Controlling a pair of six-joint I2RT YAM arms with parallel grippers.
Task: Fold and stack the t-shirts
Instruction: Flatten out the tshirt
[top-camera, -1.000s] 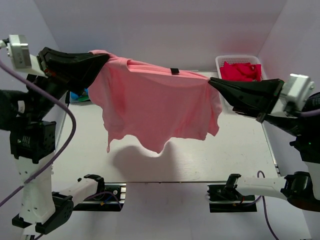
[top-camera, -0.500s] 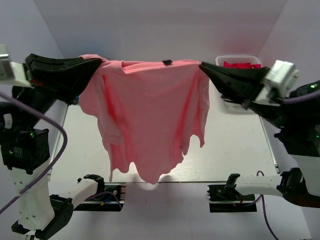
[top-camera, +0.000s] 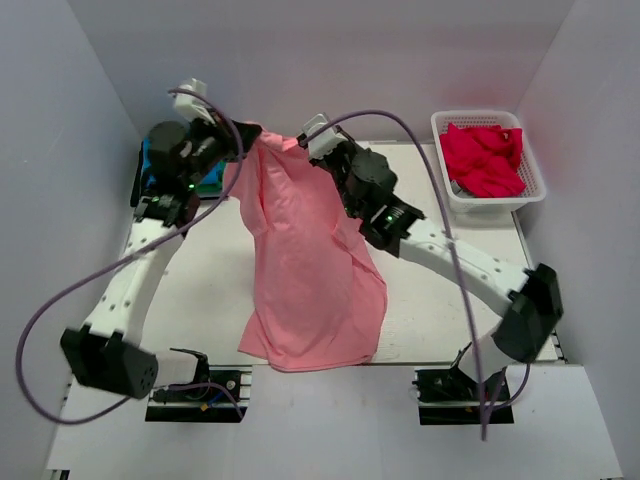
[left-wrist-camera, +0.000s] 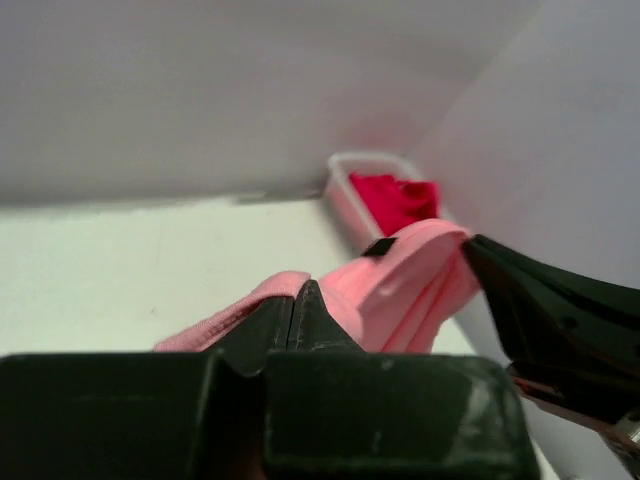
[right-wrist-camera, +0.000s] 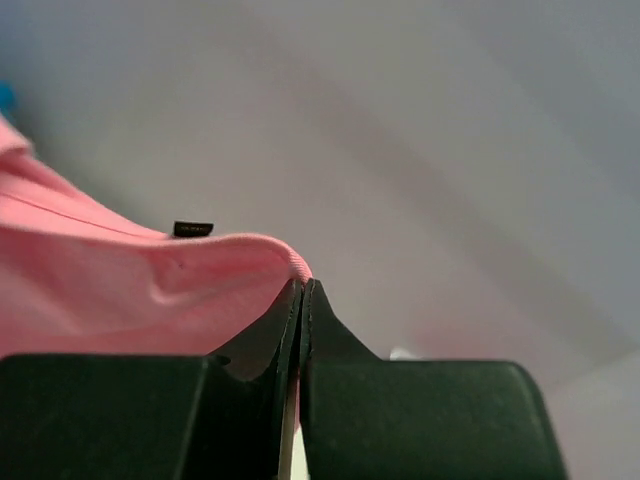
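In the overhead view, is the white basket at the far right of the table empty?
No, the white basket holds a crumpled red t-shirt that fills most of it.

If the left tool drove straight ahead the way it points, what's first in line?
The pink shirt it is clamped on, bunched just ahead of the left tool. Past that, likely the white basket by the back wall; depth is unclear.
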